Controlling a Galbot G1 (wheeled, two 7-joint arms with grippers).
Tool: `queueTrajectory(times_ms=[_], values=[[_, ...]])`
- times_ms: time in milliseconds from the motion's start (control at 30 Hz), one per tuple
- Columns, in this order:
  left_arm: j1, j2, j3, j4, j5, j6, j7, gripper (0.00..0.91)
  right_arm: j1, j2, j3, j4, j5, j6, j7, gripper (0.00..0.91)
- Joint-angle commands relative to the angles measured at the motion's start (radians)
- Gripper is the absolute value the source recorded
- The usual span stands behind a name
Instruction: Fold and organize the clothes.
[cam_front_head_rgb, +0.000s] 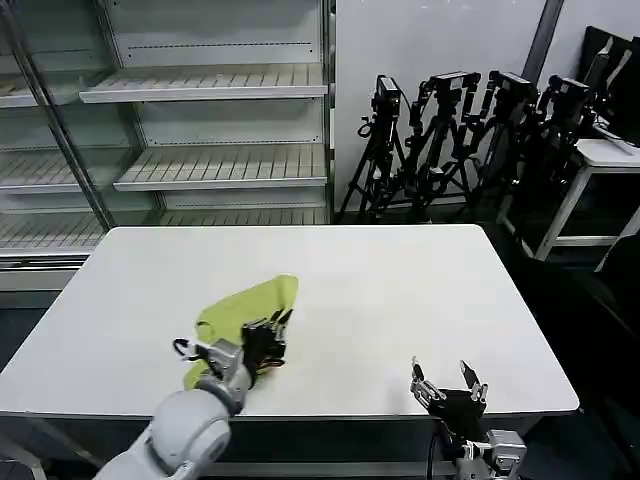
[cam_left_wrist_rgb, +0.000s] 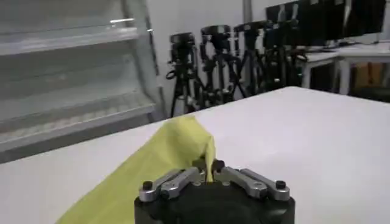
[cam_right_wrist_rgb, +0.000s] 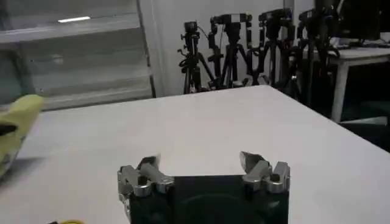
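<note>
From my remote seat, the far left at about ten o'clock held pale slatted shelving (cam_front_head_rgb: 205, 85) behind a slanted metal post, bare and matte. In front of it stretched the white table (cam_front_head_rgb: 400, 300), smooth, rectangular with rounded corners.

At roughly seven o'clock on that table my left gripper (cam_front_head_rgb: 272, 335) was pressed together, pinching the T-shirt (cam_front_head_rgb: 245, 308). The shirt was a lime yellow-green cotton piece, bunched into a soft wedge whose far corner rose toward twelve o'clock while the rest trailed back along the arm. In the left wrist view the cloth (cam_left_wrist_rgb: 164, 158) stood up as a peak between the closed fingers (cam_left_wrist_rgb: 195, 176). I could read no print or lettering on the side that faced me.

At about five o'clock, near the table's front edge, my right gripper (cam_front_head_rgb: 448, 385) rested with fingers spread and nothing between them, well apart from the shirt.

At one to two o'clock, past the table, a cluster of black tripods (cam_front_head_rgb: 460, 140) stood against the wall, beside a white desk (cam_front_head_rgb: 610, 160).
</note>
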Motion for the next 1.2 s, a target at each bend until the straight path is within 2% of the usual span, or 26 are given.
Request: queueTrajectory(times_ms=[33,67,100,300,400,600,733,900,1200], values=[[-0.180,-0.163,0.202,0.170,0.071,-0.002,0.008,0.101,-0.019,0.020,0.002,0.013,-0.023,0.004,-0.009,0.907],[-0.181,-0.168,0.202,0.174,0.070,0.000,0.010,0.675,-0.020,0.019,0.002,0.015,-0.023,0.005,-0.010,0.907],[-0.179,-0.173,0.196,0.174,0.064,-0.003,0.015,0.907,-0.024,0.016,0.007,0.024,-0.029,0.007,-0.018,0.907],[-0.124,-0.148,0.111,0.069,-0.115,-0.055,0.032,0.907,-0.027,-0.004,0.030,0.056,-0.026,0.008,-0.024,0.907],[-0.095,-0.130,0.065,0.023,-0.186,-0.108,0.031,0.907,-0.029,-0.006,0.048,0.066,-0.024,0.012,-0.025,0.907],[-0.008,-0.144,-0.091,-0.066,-0.264,-0.196,-0.064,0.907,-0.024,0.020,0.058,0.077,-0.019,0.037,-0.031,0.907],[0.115,-0.116,-0.169,-0.126,-0.155,-0.246,-0.061,0.907,-0.019,0.004,0.056,0.069,-0.080,0.084,-0.038,0.907],[0.247,-0.132,-0.283,-0.188,-0.031,-0.269,-0.039,0.907,-0.009,-0.018,0.049,0.051,-0.166,0.125,-0.038,0.907],[0.411,-0.161,-0.394,-0.264,0.109,-0.300,0.002,0.907,0.001,-0.031,0.008,0.054,-0.188,0.173,-0.024,0.907]])
